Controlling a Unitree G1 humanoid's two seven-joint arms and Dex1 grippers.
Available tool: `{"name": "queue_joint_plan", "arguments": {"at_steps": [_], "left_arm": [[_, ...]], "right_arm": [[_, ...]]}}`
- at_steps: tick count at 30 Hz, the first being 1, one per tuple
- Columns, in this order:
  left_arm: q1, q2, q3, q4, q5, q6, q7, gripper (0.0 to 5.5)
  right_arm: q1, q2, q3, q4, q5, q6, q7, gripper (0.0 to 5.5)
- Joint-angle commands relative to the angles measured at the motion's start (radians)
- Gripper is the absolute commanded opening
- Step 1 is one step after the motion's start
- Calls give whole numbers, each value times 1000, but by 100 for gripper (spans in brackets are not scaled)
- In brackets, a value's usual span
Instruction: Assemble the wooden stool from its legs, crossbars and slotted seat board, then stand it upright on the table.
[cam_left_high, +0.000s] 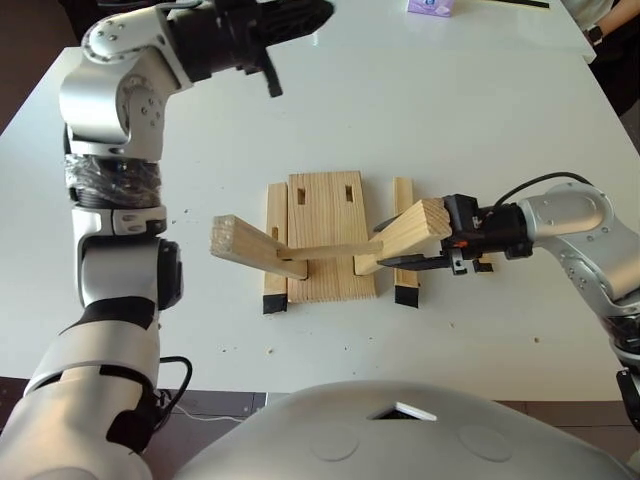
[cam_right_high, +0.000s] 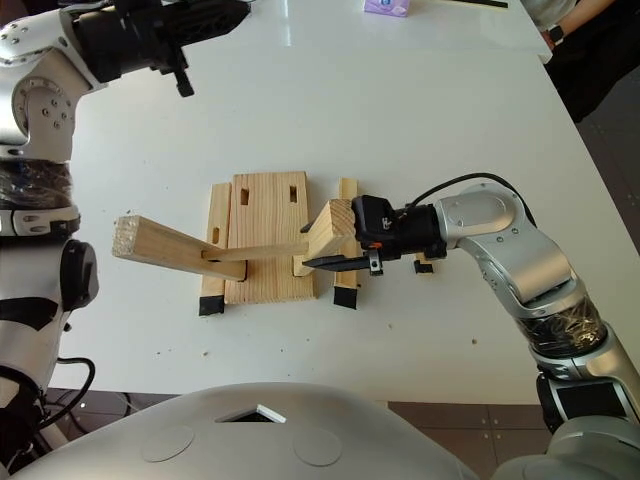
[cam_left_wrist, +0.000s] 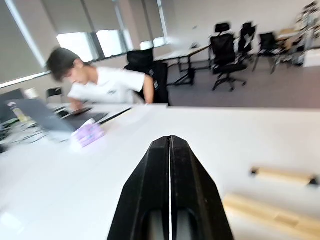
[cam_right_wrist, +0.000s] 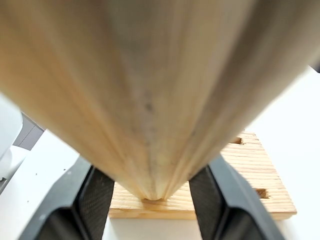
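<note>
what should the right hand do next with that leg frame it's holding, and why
Probably press gently downward without letting go. The right hand is shut on one leg of the leg-and-crossbar frame, whose lower ends meet the near part of the seat board, so it looks ready to seat. The left hand is shut and raised far from it, giving no support.
</note>
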Motion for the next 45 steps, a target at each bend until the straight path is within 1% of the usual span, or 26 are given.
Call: {"name": "queue_joint_plan", "arguments": {"at_steps": [1, 3, 6, 8, 9, 11, 14, 16, 18, 21, 23, 25, 30, 34, 38, 39, 41, 45], "left_arm": [[196, 47, -20, -104, 139, -114, 107, 0], [290, 29, -26, -199, 179, -120, 183, 0], [376, -30, -40, -331, 184, -76, 274, 0], [427, -37, -55, -384, 181, -92, 274, 0], [457, -41, -38, -401, 145, -62, 270, 0], [523, -26, -8, -409, 120, -69, 257, 0], [637, -36, 76, -425, 62, 9, 312, 0], [700, -57, 111, -442, 39, 51, 360, 0], [743, -59, 119, -421, 81, 10, 402, 0], [782, -33, 130, -415, 137, -41, 437, 0], [793, -18, 128, -462, 162, -40, 457, 0], [778, -25, 97, -527, 179, -12, 480, 0], [677, -118, -31, -676, 192, 131, 579, 0], [626, -166, -84, -680, 206, 190, 631, 0], [608, -184, -74, -630, 220, 183, 661, 0], [607, -187, -64, -614, 220, 179, 668, 0], [599, -190, -42, -568, 219, 165, 676, 0], [579, -187, -4, -468, 223, 110, 681, 0]], "right_arm": [[78, -58, 22, -7, -46, 51, 16, 204], [91, -67, 11, -17, -40, 55, 15, 204], [92, -71, 8, -23, -37, 62, 15, 204], [79, -66, 12, -20, -38, 64, 15, 204], [76, -65, 13, -20, -37, 65, 13, 204], [77, -66, 11, -19, -36, 65, 8, 204], [105, -79, -8, -25, -34, 61, -5, 204], [130, -89, -30, -24, -39, 55, -18, 204], [147, -94, -43, -18, -45, 49, -28, 204], [167, -101, -64, -28, -33, 58, -31, 204], [178, -106, -79, -40, -24, 68, -35, 204], [182, -108, -82, -48, -25, 76, -42, 204], [133, -96, -25, -31, -60, 90, -48, 204], [72, -87, 25, 13, -98, 106, -69, 204], [35, -70, 48, 51, -123, 119, -124, 204], [26, -64, 52, 61, -128, 120, -139, 241], [22, -51, 53, 65, -136, 130, -157, 270], [26, 12, 58, 89, -169, 132, -185, 329]]}}
